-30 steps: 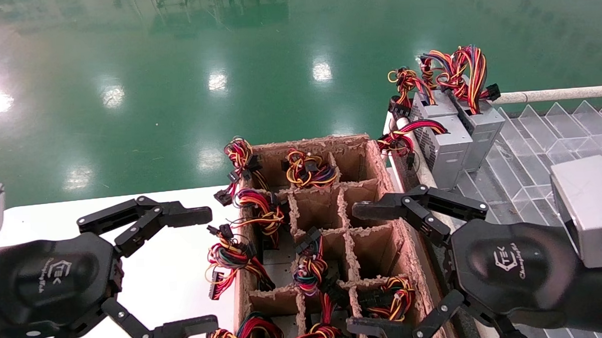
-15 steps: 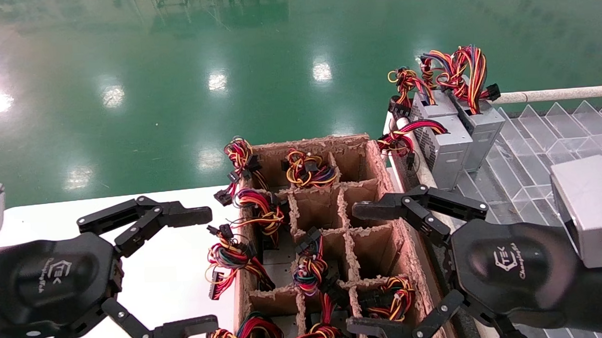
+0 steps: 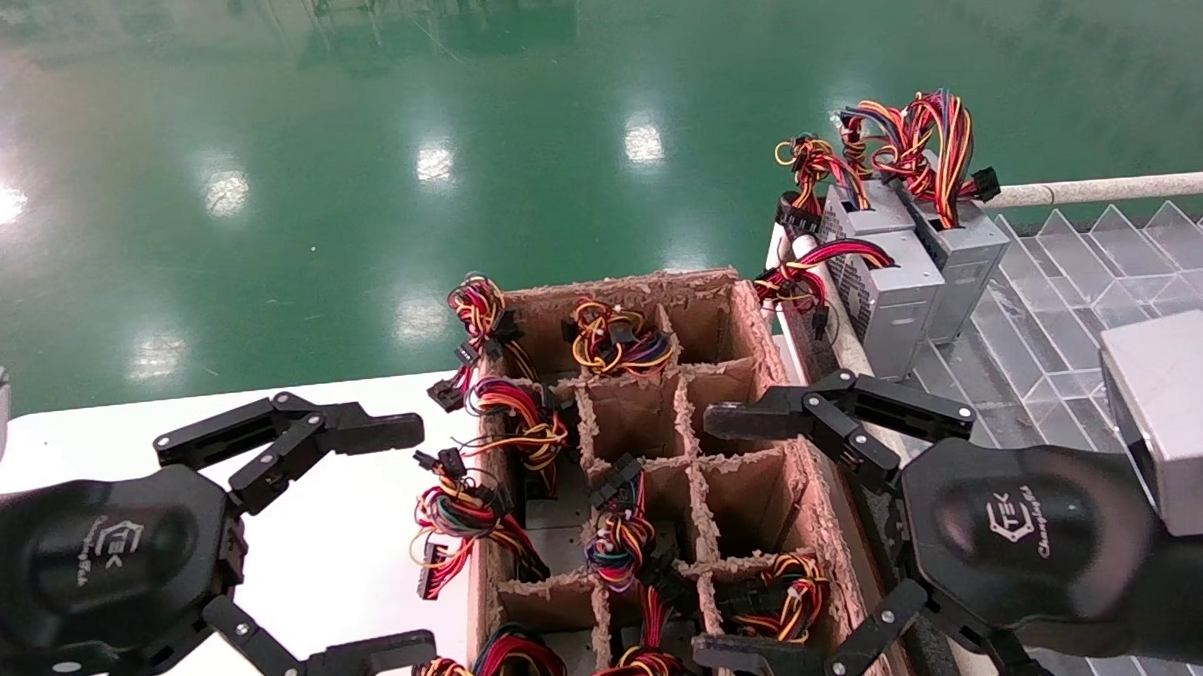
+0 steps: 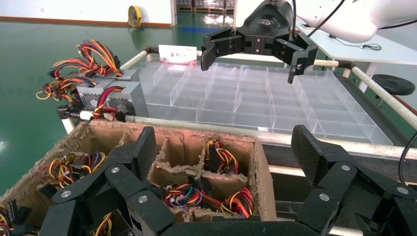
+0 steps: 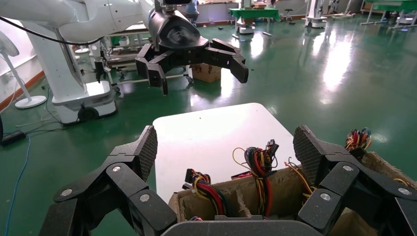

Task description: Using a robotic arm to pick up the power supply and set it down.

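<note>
Both end effectors are seen low in the head view, each with its fingers spread wide and nothing held between them. The left end effector [image 3: 299,544] is held above the white desk [image 3: 367,486], just beside the cardboard box [image 3: 751,318]. The right end effector [image 3: 768,532] is held over the right-hand edge of that box, near its divided cells.

The cardboard box is split into cells by torn partitions; several cells are filled with bundles of red, orange, yellow and black wires [image 3: 617,342], and grey metal can be made out beneath some of them.

The power supply [image 3: 958,240], a silver-grey metal box with a big loose loop of coloured wires rising from its far end, is found on the far left corner of the clear partitioned tray [image 3: 1109,270], well apart from both end effectors. Two similar grey boxes [image 3: 890,288] are set touching it on its left side. A green floor [image 3: 354,136] is seen beyond the desk.
</note>
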### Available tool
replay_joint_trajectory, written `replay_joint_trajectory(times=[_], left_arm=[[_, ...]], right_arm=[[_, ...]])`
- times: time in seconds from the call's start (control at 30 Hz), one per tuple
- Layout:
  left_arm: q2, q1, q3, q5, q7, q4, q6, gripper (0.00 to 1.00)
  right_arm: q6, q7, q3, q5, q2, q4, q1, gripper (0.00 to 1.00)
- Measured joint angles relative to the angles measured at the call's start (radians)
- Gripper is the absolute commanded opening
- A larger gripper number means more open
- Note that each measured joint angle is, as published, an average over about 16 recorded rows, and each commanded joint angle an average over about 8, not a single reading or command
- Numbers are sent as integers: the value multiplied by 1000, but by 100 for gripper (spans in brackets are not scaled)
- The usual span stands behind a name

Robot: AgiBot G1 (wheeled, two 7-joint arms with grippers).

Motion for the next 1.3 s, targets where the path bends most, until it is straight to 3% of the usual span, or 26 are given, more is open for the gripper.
replay_joint_trajectory(times=[1.3], left_arm=[[0,0,0,0,0,0,0,100]], right_arm=[[0,0,0,0,0,0,0,100]])
